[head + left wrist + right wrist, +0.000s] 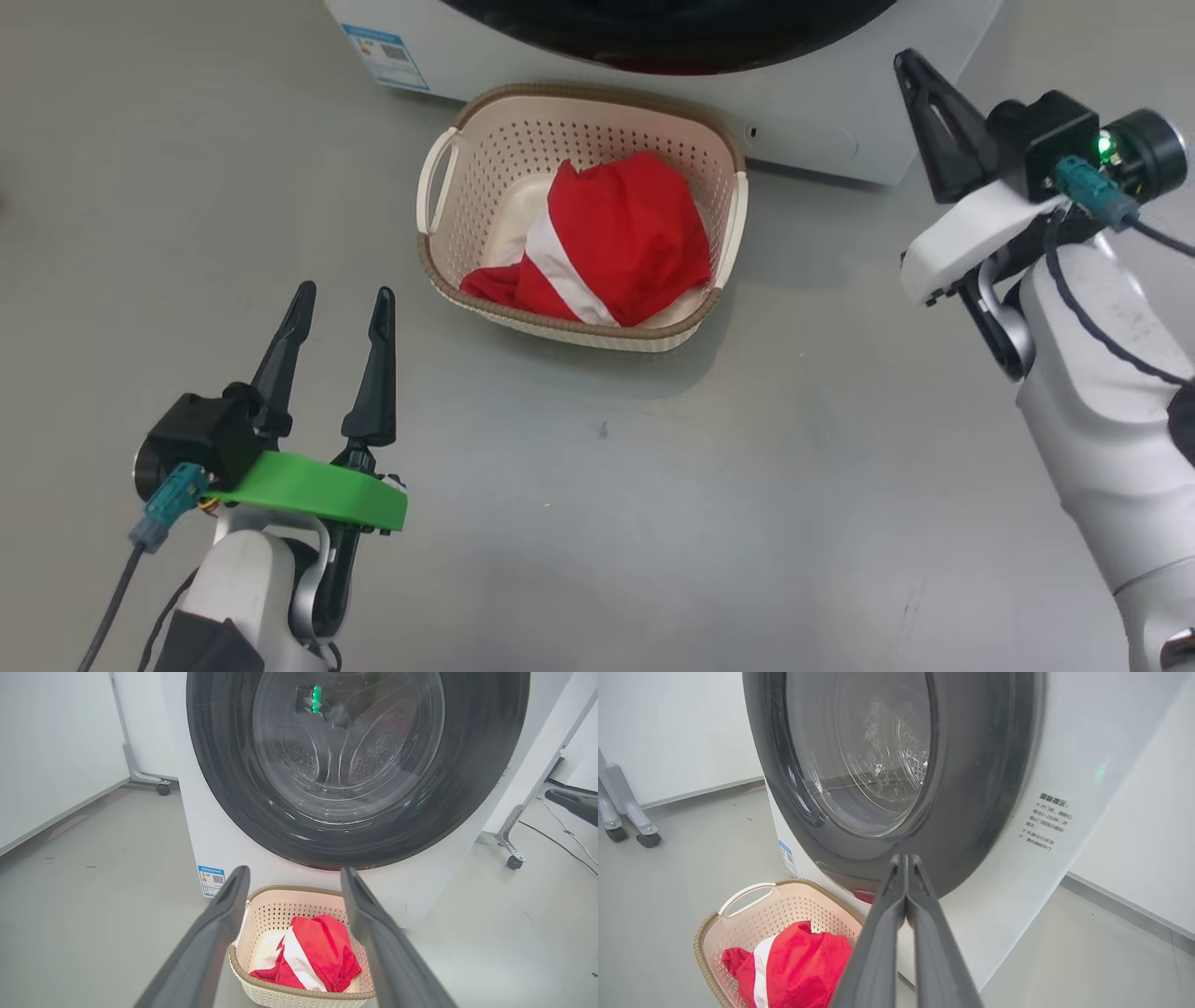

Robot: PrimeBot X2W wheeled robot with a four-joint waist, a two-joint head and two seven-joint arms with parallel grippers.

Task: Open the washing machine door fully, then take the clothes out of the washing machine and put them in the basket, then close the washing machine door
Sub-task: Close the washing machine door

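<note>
The red clothes (pixel 611 245) with a white stripe lie bunched in the cream basket (pixel 439 173), which stands on the floor just in front of the white washing machine (pixel 822 121). The washing machine door (pixel 355 765), black-rimmed with a clear glass bowl, sits flat against the machine's front, shut. My left gripper (pixel 341 313) hovers open and empty at the lower left, short of the basket. My right gripper (pixel 910 65) is raised at the upper right, shut on nothing, its tips close before the door's lower rim (pixel 971 858).
Grey floor stretches around the basket. Wheeled white frame legs (pixel 514 861) stand right of the machine and another caster (pixel 162 789) to its left. A blue label sticker (pixel 386 56) marks the machine's lower corner. White walls lie behind.
</note>
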